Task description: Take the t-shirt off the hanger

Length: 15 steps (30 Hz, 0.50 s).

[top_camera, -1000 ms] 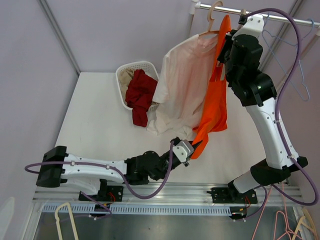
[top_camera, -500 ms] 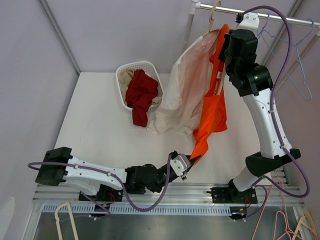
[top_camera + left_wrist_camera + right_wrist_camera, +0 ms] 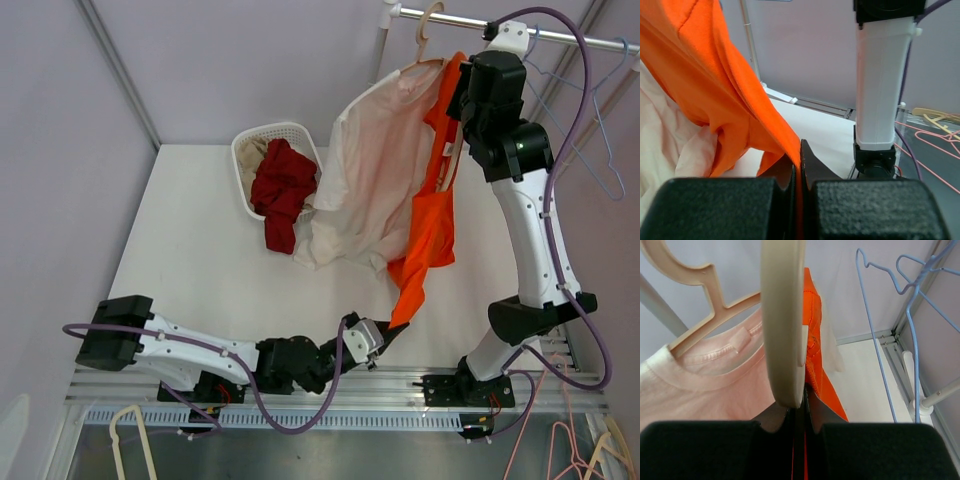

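The orange t-shirt [image 3: 430, 215] hangs stretched from the rail down toward the near edge of the table. Its cream hanger [image 3: 782, 315] shows edge-on in the right wrist view, with orange cloth [image 3: 815, 340] beside it. My right gripper [image 3: 799, 410] is shut on the upper part of that hanger, high up next to the rail [image 3: 462, 90]. Low near the table's front, my left gripper [image 3: 385, 333] is shut on the t-shirt's bottom hem. In the left wrist view a thin fold of orange [image 3: 715, 85] runs between the closed fingers of the left gripper [image 3: 799, 160].
A pale pink shirt [image 3: 370, 170] hangs on a second cream hanger [image 3: 705, 290] just left of the orange one, draping onto the table. A white basket [image 3: 262, 138] with a red garment [image 3: 280, 190] sits back left. Blue wire hangers [image 3: 600, 150] hang on the rail [image 3: 560, 37] at right.
My left gripper has drawn back toward the near edge with the hem, pulling the orange t-shirt longer. The right gripper has shifted down and slightly right with the hanger.
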### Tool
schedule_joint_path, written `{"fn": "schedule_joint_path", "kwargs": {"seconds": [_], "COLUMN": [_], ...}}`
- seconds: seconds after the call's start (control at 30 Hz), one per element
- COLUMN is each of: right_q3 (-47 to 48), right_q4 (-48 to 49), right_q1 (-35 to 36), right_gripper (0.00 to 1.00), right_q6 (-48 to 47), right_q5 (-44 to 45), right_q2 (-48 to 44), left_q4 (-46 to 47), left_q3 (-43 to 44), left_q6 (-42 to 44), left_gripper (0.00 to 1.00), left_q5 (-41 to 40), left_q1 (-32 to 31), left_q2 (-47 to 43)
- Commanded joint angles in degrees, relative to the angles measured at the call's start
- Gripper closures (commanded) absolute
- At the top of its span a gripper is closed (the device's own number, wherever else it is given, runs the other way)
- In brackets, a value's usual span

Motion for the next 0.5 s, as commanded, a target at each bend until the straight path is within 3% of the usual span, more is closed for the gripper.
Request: {"fn": "schedule_joint_path", "kwargs": {"seconds": [0.0, 0.33, 0.47], "right_q3": [3.7, 6.4, 6.3], "right_q4": [14.1, 12.5, 11.6], "right_q1": [-3.3, -4.4, -4.2], "right_gripper": [1.00, 1.00, 1.00], "right_q6": [0.5, 3.2, 3.9], "right_q5": [1.9, 1.4, 0.8], "right_q2": [2.0, 7.4, 6.8], "left_q4": [-1.2, -4.1, -2.6], "left_q3": [1.4, 11.4, 11.3], "left_q6": [-1.0, 9.7, 11.6], "left_gripper": [0.99, 0.99, 0.99], "left_q5": [10.0, 6.7, 3.8], "left_q1": [-6.0, -7.0, -6.9], "left_q2": [0.9, 1.3, 2.3]}}
